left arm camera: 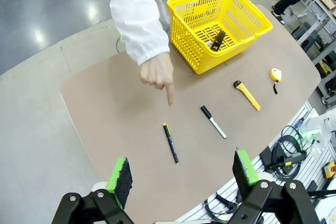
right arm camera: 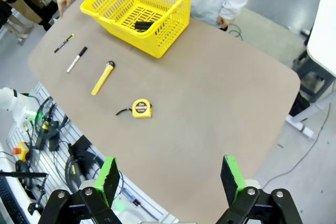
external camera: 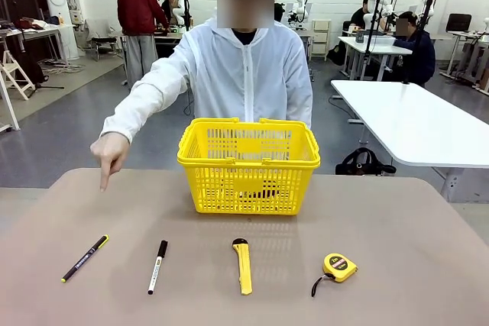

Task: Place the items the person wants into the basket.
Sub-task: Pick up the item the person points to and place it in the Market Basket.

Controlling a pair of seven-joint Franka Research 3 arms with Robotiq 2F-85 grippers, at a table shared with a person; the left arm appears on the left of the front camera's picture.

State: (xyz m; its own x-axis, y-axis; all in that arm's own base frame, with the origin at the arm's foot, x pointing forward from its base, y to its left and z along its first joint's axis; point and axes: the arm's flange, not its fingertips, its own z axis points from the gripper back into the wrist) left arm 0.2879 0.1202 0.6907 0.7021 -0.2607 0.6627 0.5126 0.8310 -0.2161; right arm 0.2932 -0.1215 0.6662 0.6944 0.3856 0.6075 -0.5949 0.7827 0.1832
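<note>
Left claw [left arm camera: 181, 172] hangs wide open and empty above the tabletop's [left arm camera: 105, 108] near edge. Just beyond it lies the black pen [left arm camera: 170, 143], with the white marker [left arm camera: 213, 121] beside that. Right claw [right arm camera: 170, 176] is spread wide too, holding nothing. Farther off, the person's hand [external camera: 109, 152] points down near the pen, and the yellow basket [external camera: 248, 188] stands before the person.

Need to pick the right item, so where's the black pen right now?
In the front view the black pen lies left on the table, leftmost in the row, next to the white marker, nearer the robot than the person's pointing hand.
</note>
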